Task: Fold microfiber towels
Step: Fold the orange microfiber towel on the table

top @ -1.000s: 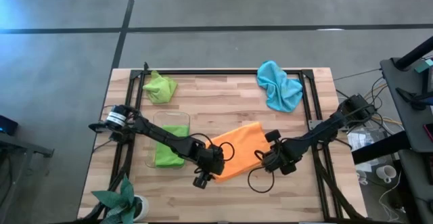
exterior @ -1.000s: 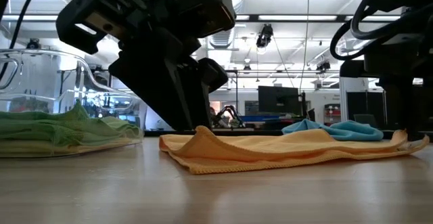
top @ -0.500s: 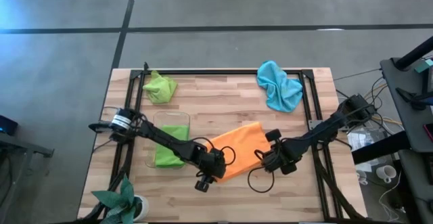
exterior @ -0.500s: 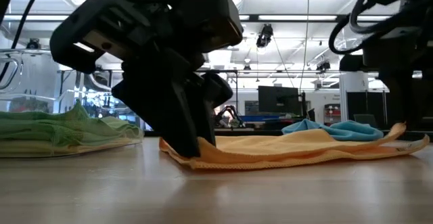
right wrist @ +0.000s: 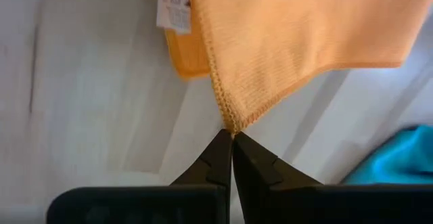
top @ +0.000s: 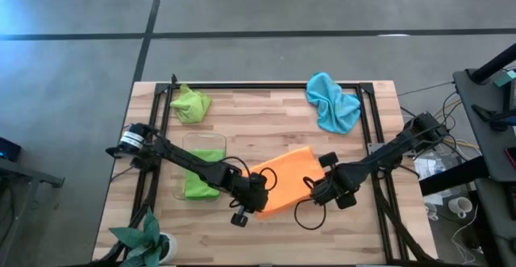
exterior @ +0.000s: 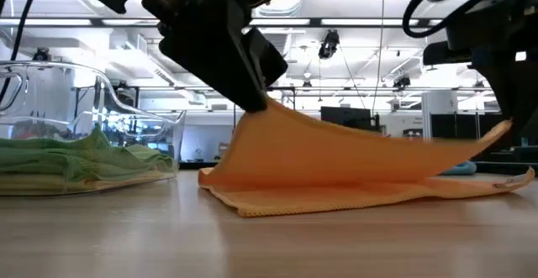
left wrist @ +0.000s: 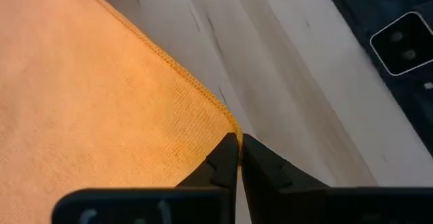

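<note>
Both grippers, left gripper (left wrist: 234, 141) and right gripper (right wrist: 230, 137), are pinched shut on near corners of the orange towel (top: 282, 178) mid-table, so they should probably lift evenly and carry the edge across together.

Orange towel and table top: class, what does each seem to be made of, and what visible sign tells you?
Orange towel: soft, matte knit cloth, likely microfiber; fine ribbed weave, stitched hem, drapes between the two lifted corners. Table top: pale wood, seemingly butcher-block; parallel strips with grain, smooth finish.
</note>
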